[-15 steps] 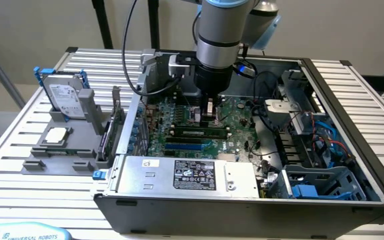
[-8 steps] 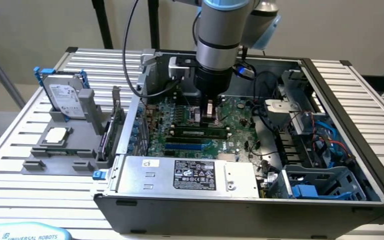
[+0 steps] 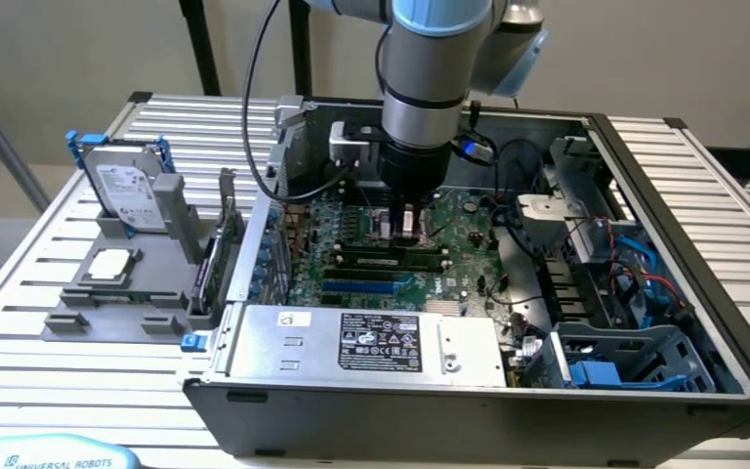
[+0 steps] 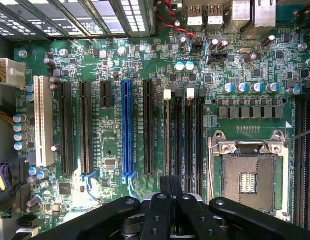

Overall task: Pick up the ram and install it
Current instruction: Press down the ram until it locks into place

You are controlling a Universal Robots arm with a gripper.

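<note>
Seating seemed the step in hand: the hand (image 3: 408, 227) (image 4: 170, 195), fingers pressed together on nothing, hung low over the motherboard (image 4: 109, 150) — just above the ram (image 4: 167, 135), edge-on in its slot. Finishing likely called for a straight, even push.

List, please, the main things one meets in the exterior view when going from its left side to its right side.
Hard drive standing in a grey holder → expansion card upright beside the case → claw down over the green motherboard → blue cables near the case's far wall.
</note>
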